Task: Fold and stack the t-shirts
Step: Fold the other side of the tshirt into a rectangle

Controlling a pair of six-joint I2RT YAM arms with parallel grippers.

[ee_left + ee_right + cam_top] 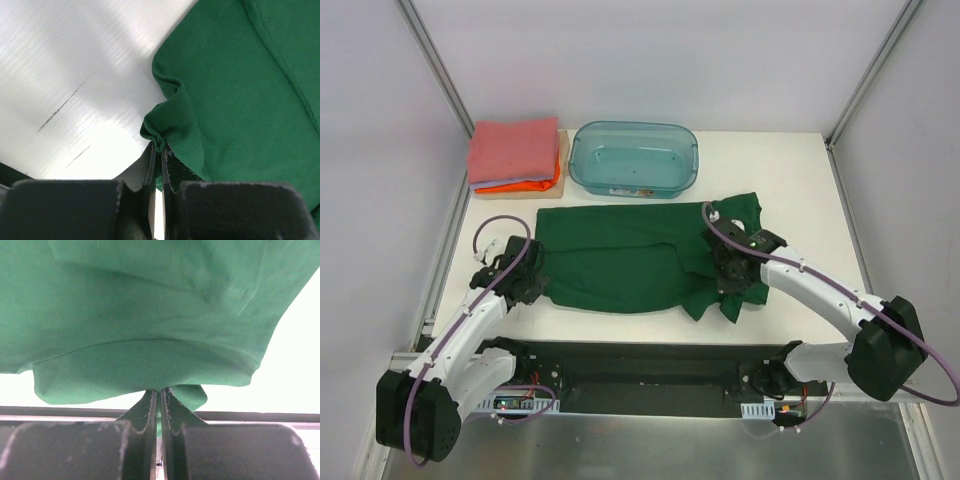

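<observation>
A dark green t-shirt (620, 255) lies spread across the middle of the table. My left gripper (530, 283) is shut on its near left corner; the left wrist view shows the hem (167, 122) bunched between the jaws at my left gripper (160, 150). My right gripper (732, 280) is shut on the shirt's near right part, by a sleeve; in the right wrist view the cloth (150, 315) hangs lifted from my right gripper (159, 391). A stack of folded shirts (515, 152) lies at the back left: salmon-pink on top, lavender and orange beneath.
A translucent teal plastic bin (633, 158) stands at the back, right of the stack. Metal frame posts rise at the back corners. A black base plate (640, 370) runs along the near edge between the arm bases.
</observation>
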